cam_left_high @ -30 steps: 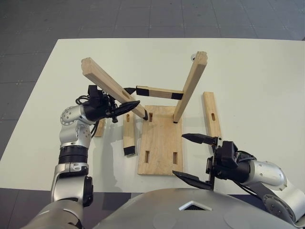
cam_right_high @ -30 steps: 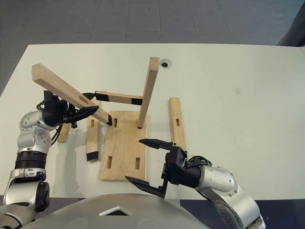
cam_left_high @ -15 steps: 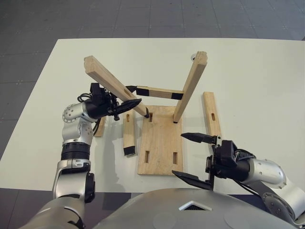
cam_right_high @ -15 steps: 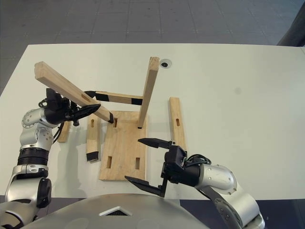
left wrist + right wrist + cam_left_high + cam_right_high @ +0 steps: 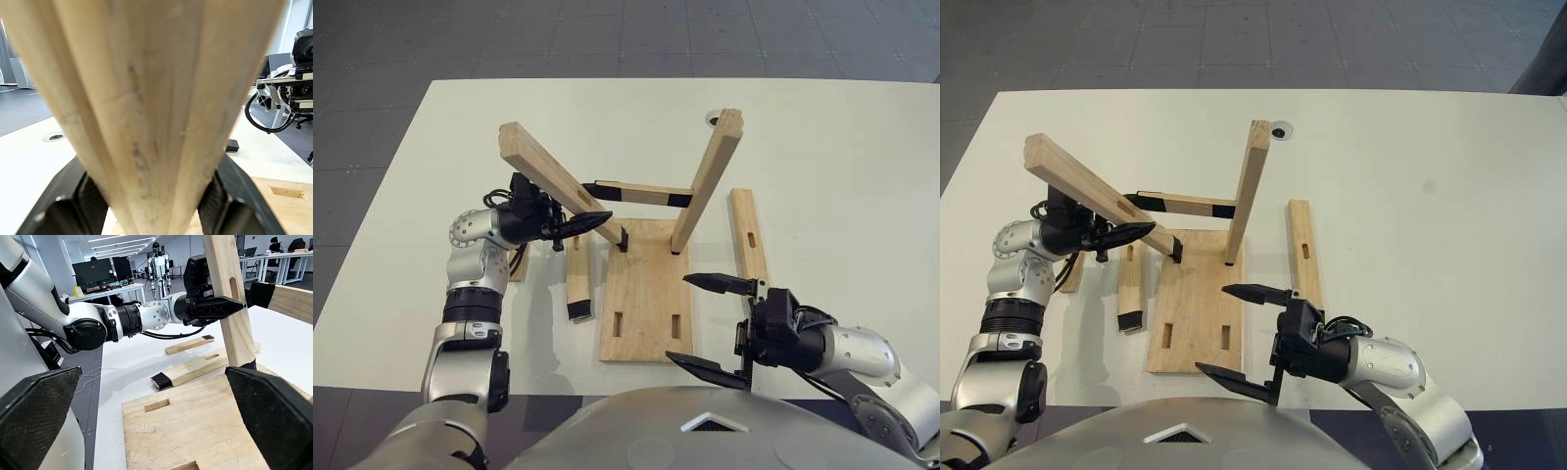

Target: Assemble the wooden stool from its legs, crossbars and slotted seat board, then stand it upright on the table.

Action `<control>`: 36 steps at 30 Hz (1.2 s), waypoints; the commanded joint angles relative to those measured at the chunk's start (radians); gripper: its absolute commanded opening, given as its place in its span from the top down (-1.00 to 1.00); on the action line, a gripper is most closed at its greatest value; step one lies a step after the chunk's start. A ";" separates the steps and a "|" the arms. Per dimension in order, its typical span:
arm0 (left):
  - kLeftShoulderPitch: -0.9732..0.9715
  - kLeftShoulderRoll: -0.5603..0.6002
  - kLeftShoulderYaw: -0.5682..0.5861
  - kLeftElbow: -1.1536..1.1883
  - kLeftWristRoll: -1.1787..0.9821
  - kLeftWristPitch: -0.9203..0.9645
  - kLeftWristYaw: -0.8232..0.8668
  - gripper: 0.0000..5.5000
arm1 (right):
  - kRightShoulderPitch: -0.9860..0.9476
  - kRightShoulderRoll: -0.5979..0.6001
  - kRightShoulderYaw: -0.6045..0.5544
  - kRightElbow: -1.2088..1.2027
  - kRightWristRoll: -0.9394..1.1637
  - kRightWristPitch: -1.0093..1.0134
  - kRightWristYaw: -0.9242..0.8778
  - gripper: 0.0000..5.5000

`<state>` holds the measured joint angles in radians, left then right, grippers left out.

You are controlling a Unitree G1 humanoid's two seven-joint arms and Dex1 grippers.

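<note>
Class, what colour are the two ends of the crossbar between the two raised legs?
Black; the rest of the crossbar is pale wood. Clearest in the left eye view.

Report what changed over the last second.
The left gripper, jaws shut on the tilted pale wooden leg, shifted rightward, carrying the leg's black-tipped foot further over the flat slotted wooden seat board. The open right gripper, the standing wooden leg, the black-ended crossbar and the loose pieces stayed put.

Near half of seat board [image 5: 641,299] open from above. Far half barred by tilted leg [image 5: 545,168], upright leg [image 5: 708,176], crossbar [image 5: 644,193] between. Left loose leg [image 5: 577,284], right loose leg [image 5: 747,245] flank board.
</note>
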<state>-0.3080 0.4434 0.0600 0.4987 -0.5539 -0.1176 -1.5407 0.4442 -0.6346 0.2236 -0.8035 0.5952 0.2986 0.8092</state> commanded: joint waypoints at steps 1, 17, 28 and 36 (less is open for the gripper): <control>0.005 0.029 -0.030 0.018 0.050 0.000 -0.038 0.24 | -0.006 -0.011 -0.012 -0.010 0.015 0.013 -0.002 -1.00; 0.021 0.119 -0.073 -0.045 0.076 0.063 -0.049 0.24 | -0.014 -0.006 -0.022 -0.027 0.041 0.029 -0.025 -1.00; -0.010 0.113 -0.130 0.013 0.132 0.055 -0.027 0.24 | -0.023 0.009 -0.003 -0.025 0.027 0.024 -0.045 -1.00; -0.006 0.094 -0.140 0.070 0.129 0.091 -0.008 0.24 | -0.014 0.008 0.008 -0.030 0.016 0.016 -0.051 -1.00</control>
<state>-0.3556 0.5393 -0.0450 0.5178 -0.5045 -0.0487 -1.5828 0.4280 -0.6231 0.2365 -0.8204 0.6225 0.3195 0.7636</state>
